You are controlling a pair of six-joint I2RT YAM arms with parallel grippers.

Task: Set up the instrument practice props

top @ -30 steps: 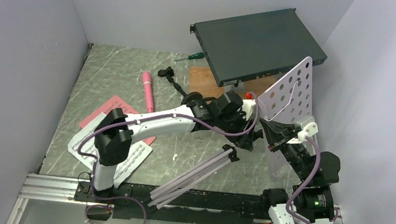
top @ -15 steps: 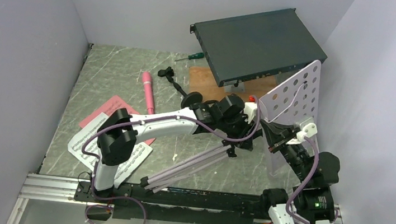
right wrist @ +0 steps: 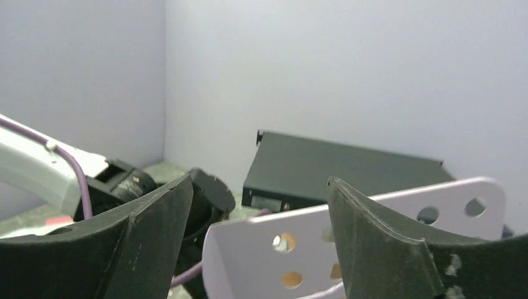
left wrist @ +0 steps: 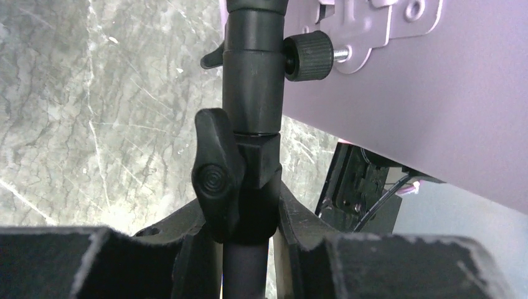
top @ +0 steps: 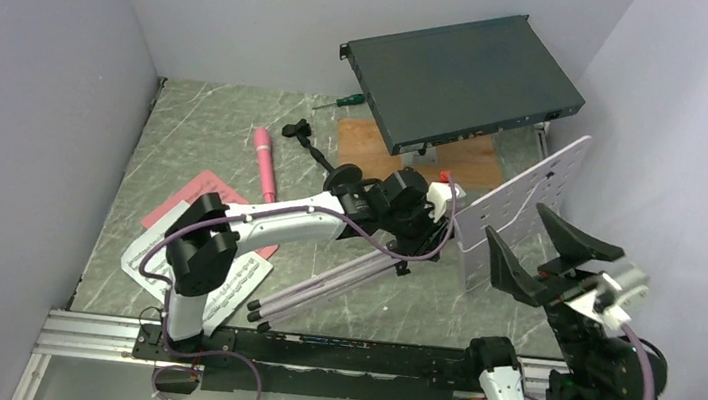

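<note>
1. Lower right: the right gripper [top: 517, 222] hangs released with its jaws wide and nothing between them, just clear of the desk [top: 544, 176].
2. Lower centre: the tripod [top: 324, 292] has its legs folded together, slanting toward the lower left. The sheets [top: 148, 252] lie flat on the table [top: 208, 123] at lower left, partly under the left arm.
3. Centre: the left gripper [left wrist: 246, 243] is clenched on the tripod's black post, just below a clamp knob.
4. Right of centre: the desk sits on top of that post, tilted toward the right wall.
5. Upper centre: the mic [top: 262, 159] lies on the table, with the mic stand [top: 315, 153] near it but apart.
6. Step in hand, by my reading: erecting the music stand.
7. Next, the 3 legs need spreading while the post is held upright. The sheets and mic come after.
</note>
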